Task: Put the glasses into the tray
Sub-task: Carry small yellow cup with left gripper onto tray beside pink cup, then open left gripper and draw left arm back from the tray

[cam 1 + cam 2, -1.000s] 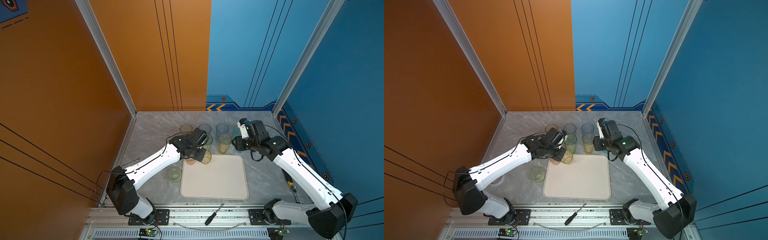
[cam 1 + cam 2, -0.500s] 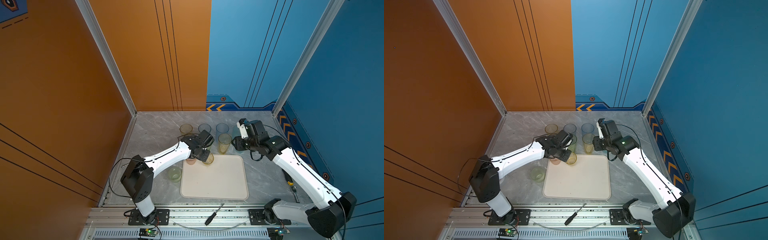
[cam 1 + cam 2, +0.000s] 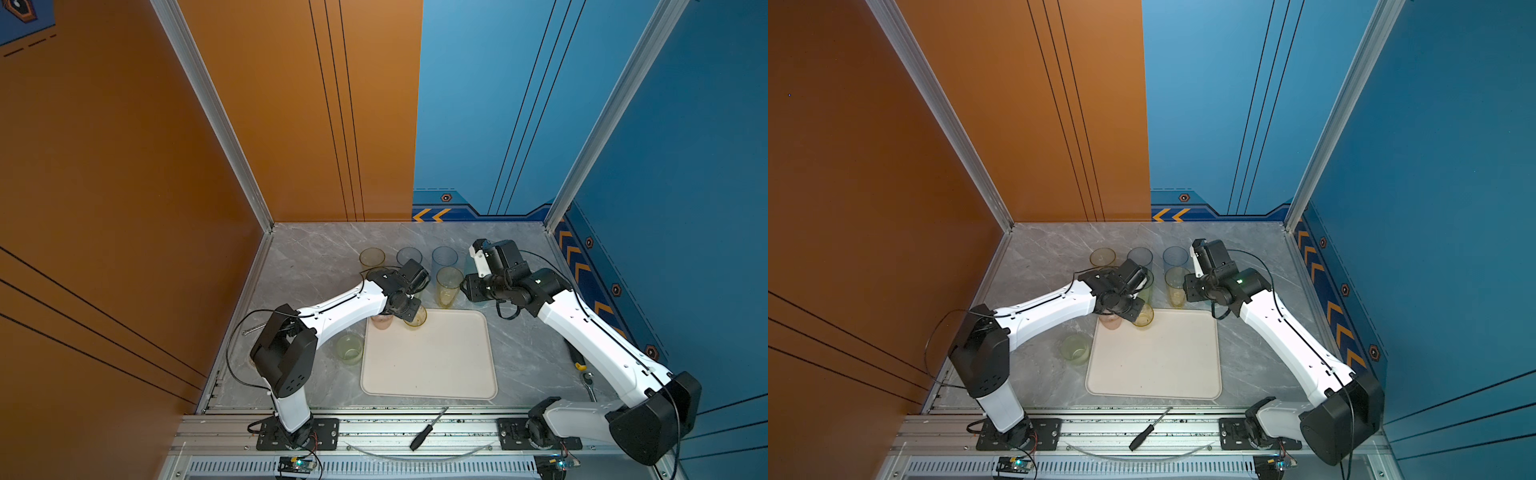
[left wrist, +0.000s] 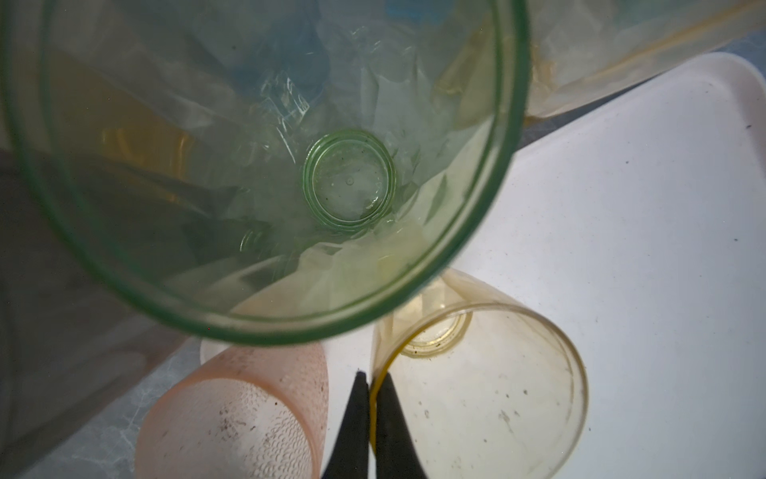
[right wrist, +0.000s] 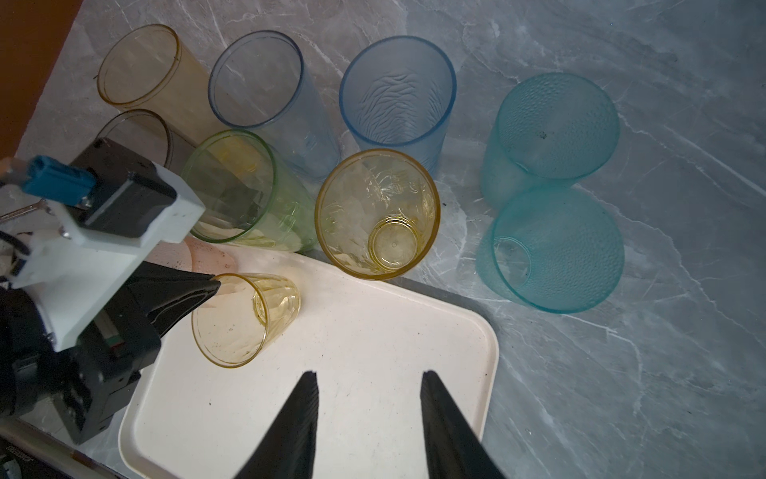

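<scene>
The left gripper [image 4: 372, 383] pinches the rim of a short yellow glass [image 5: 244, 319], one finger inside and one outside, at the tray's [image 5: 373, 414] far left corner; the right gripper [image 5: 369, 375] hangs spread and empty; most other glasses [image 5: 398, 103] stand on the worktop [image 5: 621, 373] beyond; the tumblers look light, stiff and slick, so a rim pinch suits, though the glass may swivel.

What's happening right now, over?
Left gripper shut on rim of short yellow glass, at tray corner. Right gripper open, empty, near tray. Pink glass close beside.
</scene>
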Available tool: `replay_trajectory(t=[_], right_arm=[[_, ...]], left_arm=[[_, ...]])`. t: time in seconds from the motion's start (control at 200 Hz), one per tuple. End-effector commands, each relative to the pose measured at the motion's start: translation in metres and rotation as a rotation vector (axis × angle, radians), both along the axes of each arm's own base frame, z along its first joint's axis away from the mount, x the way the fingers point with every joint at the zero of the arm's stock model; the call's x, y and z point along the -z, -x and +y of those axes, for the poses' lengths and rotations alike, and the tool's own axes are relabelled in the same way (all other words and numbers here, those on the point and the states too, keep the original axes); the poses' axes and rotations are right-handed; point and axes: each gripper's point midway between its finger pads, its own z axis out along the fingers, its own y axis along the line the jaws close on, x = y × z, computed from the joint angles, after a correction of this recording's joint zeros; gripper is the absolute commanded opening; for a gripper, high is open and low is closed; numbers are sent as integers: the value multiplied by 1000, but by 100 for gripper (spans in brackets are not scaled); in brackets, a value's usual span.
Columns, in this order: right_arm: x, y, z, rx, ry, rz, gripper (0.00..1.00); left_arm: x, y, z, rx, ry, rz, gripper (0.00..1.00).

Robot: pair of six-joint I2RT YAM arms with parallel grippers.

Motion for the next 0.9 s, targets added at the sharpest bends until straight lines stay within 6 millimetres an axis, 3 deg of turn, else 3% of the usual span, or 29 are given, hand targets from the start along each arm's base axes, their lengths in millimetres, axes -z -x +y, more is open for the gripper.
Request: replay_trajectory(t=[0.0,0.426,0.896], right_arm=[[6,0,0,5,-6,24,40],[8,0,1,3,-4,31,40],[3,-1,2,1,-14,22,40]], left_arm=[[-2,-11,-4,2,11,-11,0],[8,-11,-6,2,19,21,1],[6,-8,-6,1,41,35,15]])
